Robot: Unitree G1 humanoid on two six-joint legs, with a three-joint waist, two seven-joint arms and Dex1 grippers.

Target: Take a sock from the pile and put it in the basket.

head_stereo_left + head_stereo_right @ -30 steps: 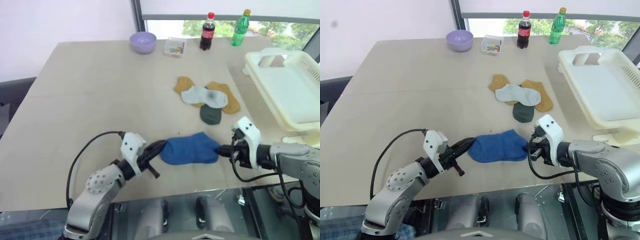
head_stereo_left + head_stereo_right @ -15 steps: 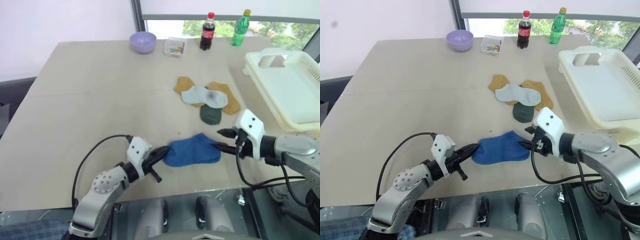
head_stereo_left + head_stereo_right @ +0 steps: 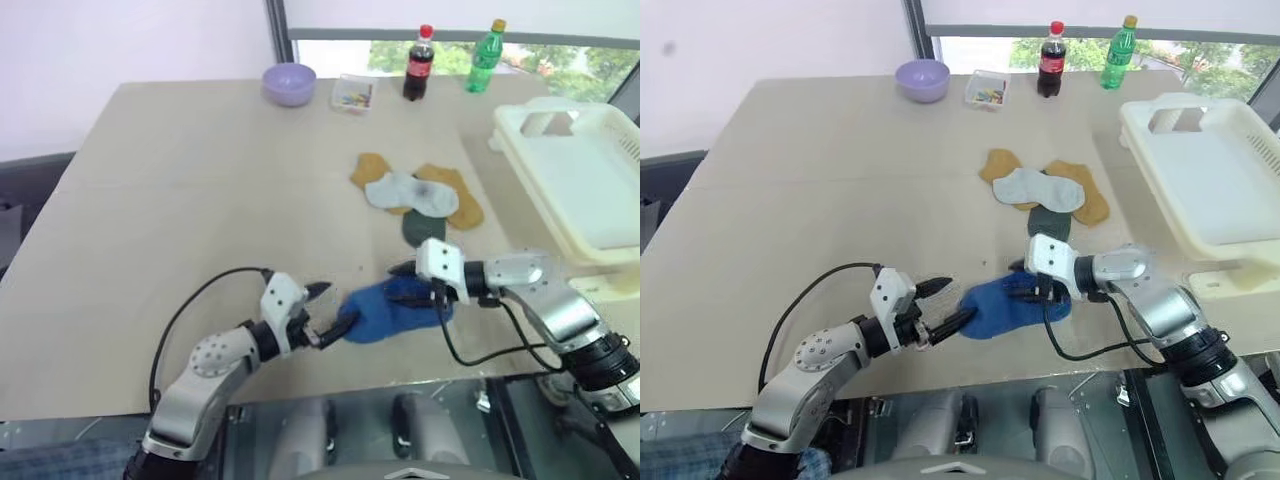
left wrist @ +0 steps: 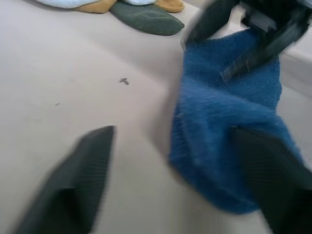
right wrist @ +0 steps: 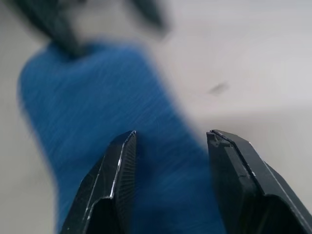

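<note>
The blue sock (image 3: 392, 312) lies bunched on the table near its front edge. My left gripper (image 3: 327, 309) is open at the sock's left end; in the left wrist view one of its fingers (image 4: 275, 180) lies over the sock's (image 4: 229, 122) edge and the other is on bare table. My right gripper (image 3: 405, 284) is open and points left over the sock's right end; its fingertips (image 5: 122, 146) hover just above the blue fabric (image 5: 107, 97). The pile (image 3: 415, 195) of mustard, grey and dark green socks lies behind. The cream basket (image 3: 580, 180) stands at the right edge.
At the far edge of the table stand a lilac bowl (image 3: 288, 82), a small clear box (image 3: 352, 95), a cola bottle (image 3: 418, 65) and a green bottle (image 3: 482, 42). The table's front edge runs just below both grippers.
My left gripper has opened and let go of the sock. My right gripper has opened, rolled and swung left over the sock's right end. The sock has sunk and bunched up.
</note>
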